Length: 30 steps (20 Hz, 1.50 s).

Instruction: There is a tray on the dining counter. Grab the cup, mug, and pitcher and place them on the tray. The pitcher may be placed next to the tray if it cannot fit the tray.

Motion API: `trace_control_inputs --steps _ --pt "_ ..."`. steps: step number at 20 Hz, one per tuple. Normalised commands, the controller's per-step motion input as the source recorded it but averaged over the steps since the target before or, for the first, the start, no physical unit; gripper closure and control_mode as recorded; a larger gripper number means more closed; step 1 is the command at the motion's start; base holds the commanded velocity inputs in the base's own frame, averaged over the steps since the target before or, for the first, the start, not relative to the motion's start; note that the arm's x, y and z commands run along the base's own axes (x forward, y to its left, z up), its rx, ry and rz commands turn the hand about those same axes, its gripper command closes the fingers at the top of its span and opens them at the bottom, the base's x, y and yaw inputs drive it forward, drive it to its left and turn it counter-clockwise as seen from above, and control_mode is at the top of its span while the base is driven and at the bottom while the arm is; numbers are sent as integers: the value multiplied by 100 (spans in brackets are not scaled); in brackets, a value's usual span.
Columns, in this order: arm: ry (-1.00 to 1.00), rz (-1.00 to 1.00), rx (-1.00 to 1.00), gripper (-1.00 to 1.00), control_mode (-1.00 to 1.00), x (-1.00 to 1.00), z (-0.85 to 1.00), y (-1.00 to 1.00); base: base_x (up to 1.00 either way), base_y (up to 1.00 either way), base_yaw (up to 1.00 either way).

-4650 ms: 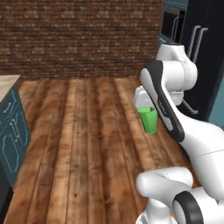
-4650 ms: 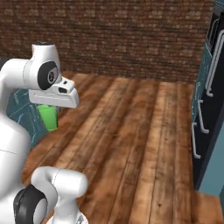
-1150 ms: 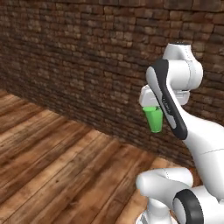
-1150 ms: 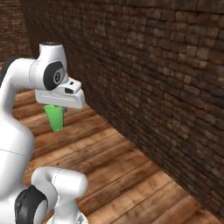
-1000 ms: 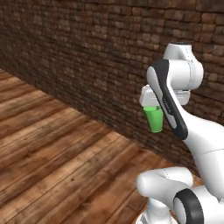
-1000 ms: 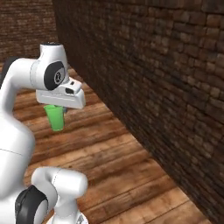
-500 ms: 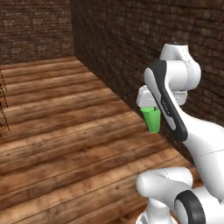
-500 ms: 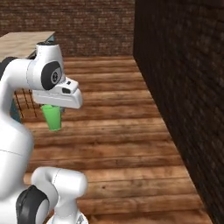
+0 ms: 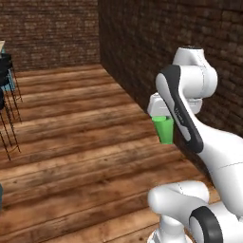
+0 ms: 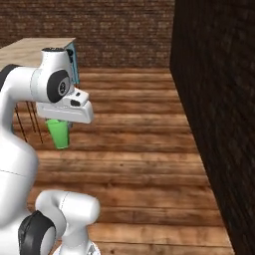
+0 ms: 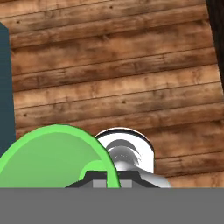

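The cup is a bright green tapered tumbler hanging upright in the air above the wooden floor. My gripper is shut on its rim from above, close in front of my own arm. From the other side the cup hangs under the white hand, with the gripper at its top. In the hand view the cup fills the lower left, and my gripper grips its wall. The tray, mug and pitcher are out of view.
A dark brick wall runs along the right. Dark bar stools stand at the far left. A beige counter top lies at the back left; I cannot tell whether it is the dining counter. Wooden floor stretches ahead.
The whole picture has swung as the base turned: the brick wall slid to the right, and open floor, stools and a counter came into view. The cup stays held in the same pose.
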Motion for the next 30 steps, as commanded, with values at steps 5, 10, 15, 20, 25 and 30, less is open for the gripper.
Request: trace_control_inputs --steps 5,10,15,20,25,30 --pt "0 0 0 100 100 0 0 0 100 0 27" --pt "0 0 0 100 100 0 0 0 100 0 14" --pt "0 0 0 100 100 0 0 0 100 -8 5" --pt "0 0 0 100 100 0 0 0 100 -35 0" --pt "0 0 0 100 100 0 0 0 100 -41 0" --pt "0 0 0 100 100 0 0 0 100 -50 0"
